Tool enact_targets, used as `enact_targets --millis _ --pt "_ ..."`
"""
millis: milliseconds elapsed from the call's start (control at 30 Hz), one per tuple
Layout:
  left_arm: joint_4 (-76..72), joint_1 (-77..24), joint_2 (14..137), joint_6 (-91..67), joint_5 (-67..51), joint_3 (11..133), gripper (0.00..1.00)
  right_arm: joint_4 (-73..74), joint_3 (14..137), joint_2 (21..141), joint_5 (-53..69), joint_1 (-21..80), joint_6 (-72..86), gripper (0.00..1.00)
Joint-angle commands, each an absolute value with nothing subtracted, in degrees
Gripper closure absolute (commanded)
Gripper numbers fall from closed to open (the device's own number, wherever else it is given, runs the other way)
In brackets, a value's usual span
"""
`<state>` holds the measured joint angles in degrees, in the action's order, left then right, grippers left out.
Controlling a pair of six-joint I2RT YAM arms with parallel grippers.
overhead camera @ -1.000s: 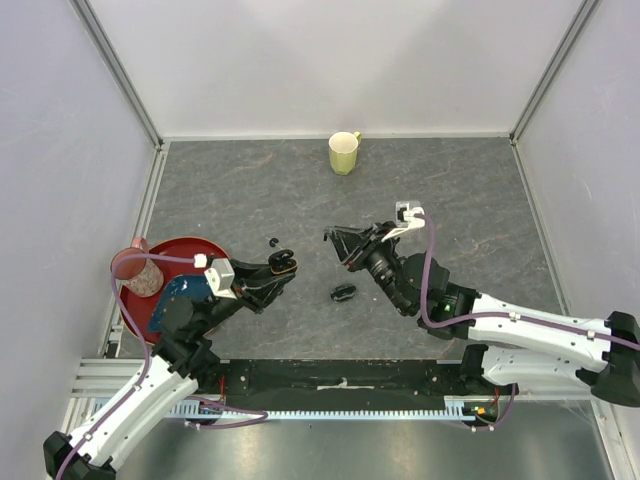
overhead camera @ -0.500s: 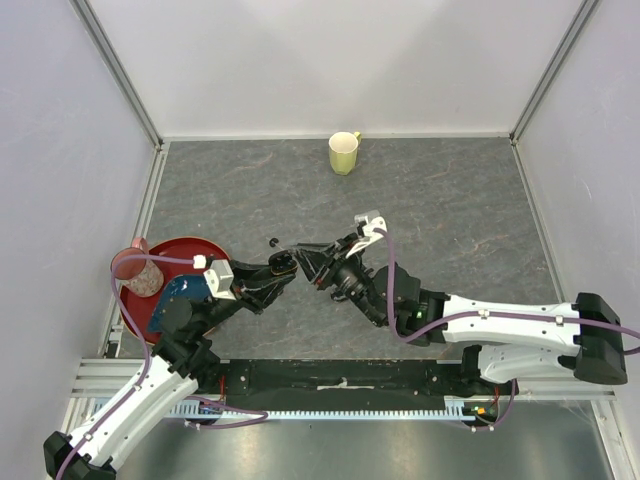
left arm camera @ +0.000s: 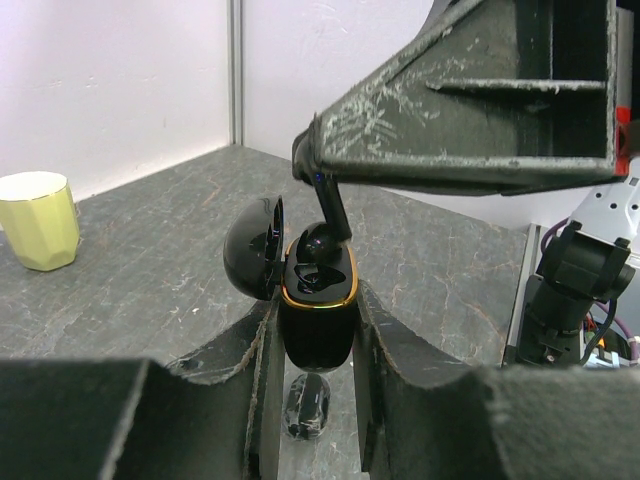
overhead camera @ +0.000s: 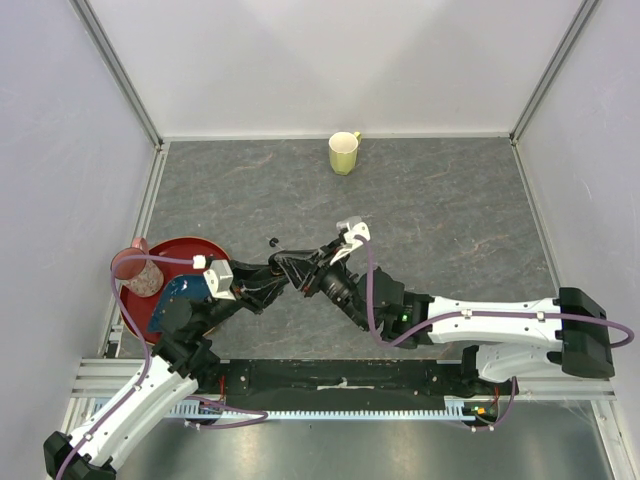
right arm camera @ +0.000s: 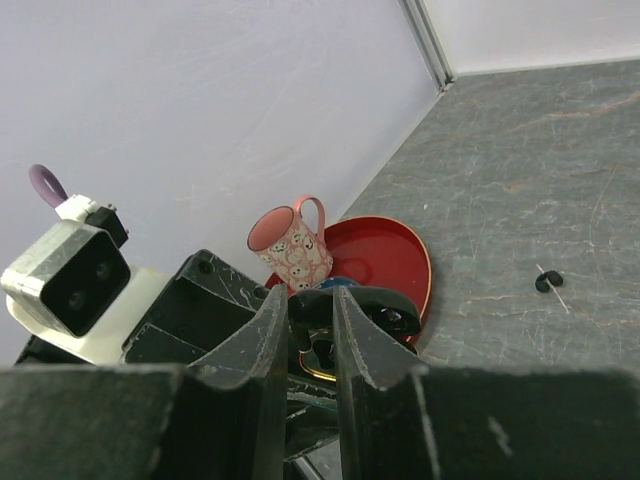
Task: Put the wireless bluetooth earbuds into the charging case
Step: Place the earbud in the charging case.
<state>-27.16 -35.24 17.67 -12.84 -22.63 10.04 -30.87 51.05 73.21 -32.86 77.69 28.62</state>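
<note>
Right arm has swung left across the surface since a second ago, from well clear of the left arm to tip-to-tip with it; left arm has not shifted. Left gripper [left arm camera: 318, 312]: fingers clamped on the body of the charging case [left arm camera: 318, 330], one on each flank, case held upright off the surface, gold-rimmed mouth facing up. Lid [left arm camera: 252, 248] hinged open, hanging to the left in the left wrist view. Right gripper [left arm camera: 312, 165] comes in from above and to the right, its fingers closed on the stem of one earbud [left arm camera: 324, 238]; stem tilts up toward the fingertips, rounded head is down at the case mouth, touching or just inside the rim. Cannot tell whether it is fully seated in its well. From overhead the two grippers meet a little left of the surface's middle, and the case is mostly masked by the fingers. Loose earbud [overhead camera: 273, 240], tiny and black, lies on the surface just beyond that meeting point, apart from both grippers; it also shows in the right wrist view [right arm camera: 547, 282]. Dark glossy object [left arm camera: 306, 408] lies on the surface below and to the right of the held case, seen through the gap between the left fingers; too blurred to name. Red plate [overhead camera: 190, 243] at the left edge, pink patterned mug [right arm camera: 292, 243] standing at its far-left rim, something blue [overhead camera: 186, 291] on the plate's near side. Yellow mug [overhead camera: 344, 152] upright by the back wall, well apart from everything.
</note>
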Motion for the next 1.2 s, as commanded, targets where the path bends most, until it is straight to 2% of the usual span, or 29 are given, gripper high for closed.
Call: enact_targets --millis 0,1167 --pt "-30.1 -35.5 17.4 -13.7 -22.8 10.5 0.98 -34.0 53.5 74.4 -33.7 78.6 27.6 1.0" --pt "-31.3 -35.4 15.0 -14.3 -20.9 10.1 0.98 -33.0 52.7 78.0 -38.4 81.3 24.5 1.0"
